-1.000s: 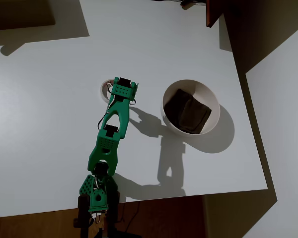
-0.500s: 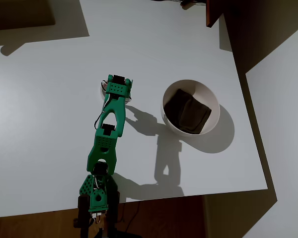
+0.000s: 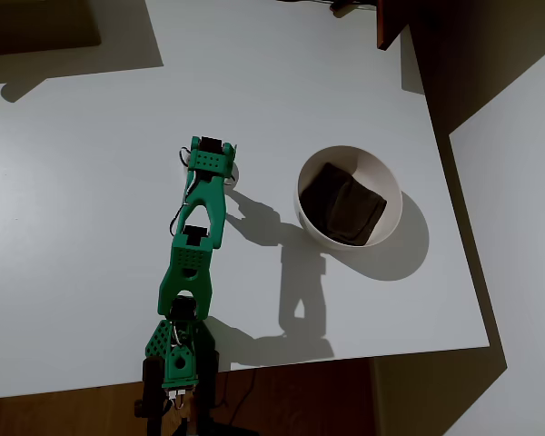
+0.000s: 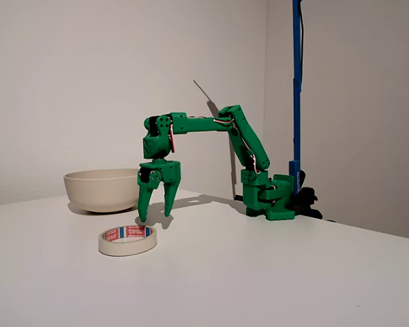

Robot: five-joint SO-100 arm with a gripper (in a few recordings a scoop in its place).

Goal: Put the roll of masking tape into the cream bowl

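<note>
The green tool [image 4: 157, 216] points down with its two fingers spread apart, holding nothing. In the fixed view the roll of masking tape [image 4: 127, 240] lies flat on the white worktop [image 4: 273, 272], just under and nearer than the tool. The cream bowl [image 4: 101, 189] sits farther back on the left, with a dark brown cloth [image 3: 345, 204] inside.

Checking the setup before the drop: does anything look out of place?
Yes: the bowl already holds a dark folded cloth, so the tape would land on it. The tape lies flat on the table, the open gripper above it.
</note>
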